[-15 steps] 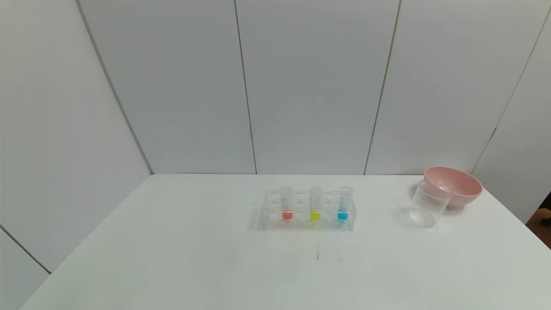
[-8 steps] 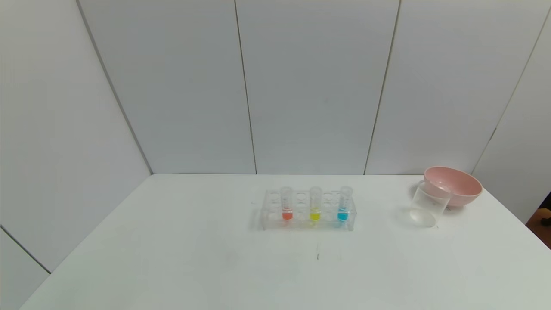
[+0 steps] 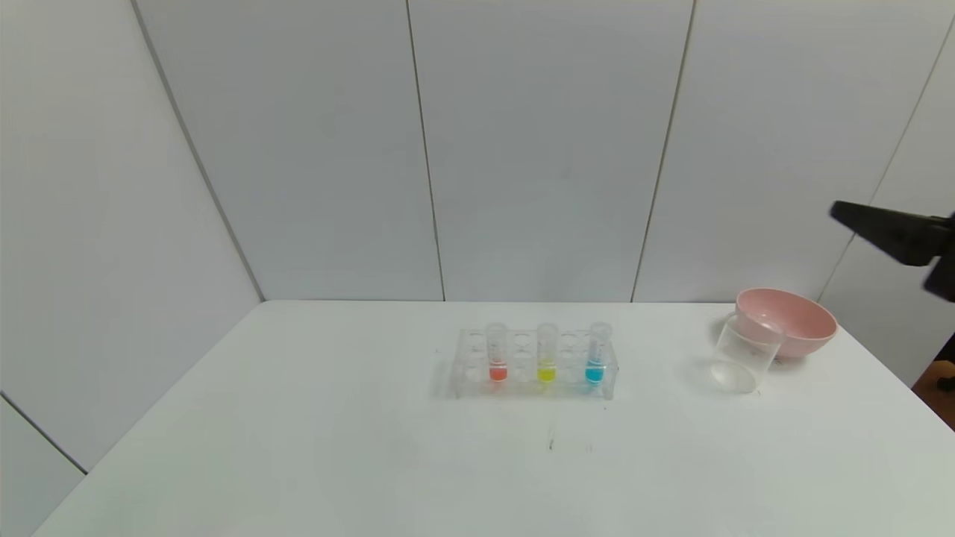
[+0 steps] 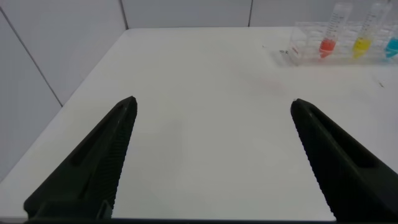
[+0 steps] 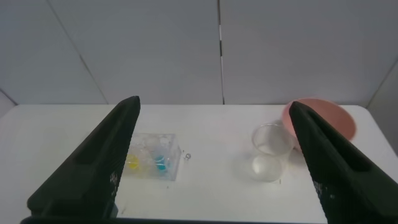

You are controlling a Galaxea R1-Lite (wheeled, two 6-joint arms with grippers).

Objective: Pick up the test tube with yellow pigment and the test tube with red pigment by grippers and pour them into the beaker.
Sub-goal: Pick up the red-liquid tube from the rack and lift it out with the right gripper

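Note:
The test tube with red pigment [image 3: 497,355] and the test tube with yellow pigment [image 3: 546,355] stand upright in a clear rack [image 3: 470,373] at mid-table. The beaker [image 3: 746,355] stands to the right, touching the pink bowl. My right gripper [image 3: 895,230] hangs high at the right edge, above and right of the beaker; its wrist view shows it open [image 5: 214,102] and empty, with the beaker [image 5: 268,152] and yellow tube [image 5: 132,163] below; the red tube is hidden there. My left gripper [image 4: 211,106] is open and empty over the table's left part, with the red tube [image 4: 328,37] and yellow tube [image 4: 364,37] far ahead.
A tube with blue liquid [image 3: 595,356] stands in the rack to the right of the yellow one. A pink bowl [image 3: 794,322] sits behind the beaker near the table's right edge. White wall panels close the back and sides.
My right gripper has come into the head view at the upper right edge. The tubes, rack, beaker and bowl have not moved.

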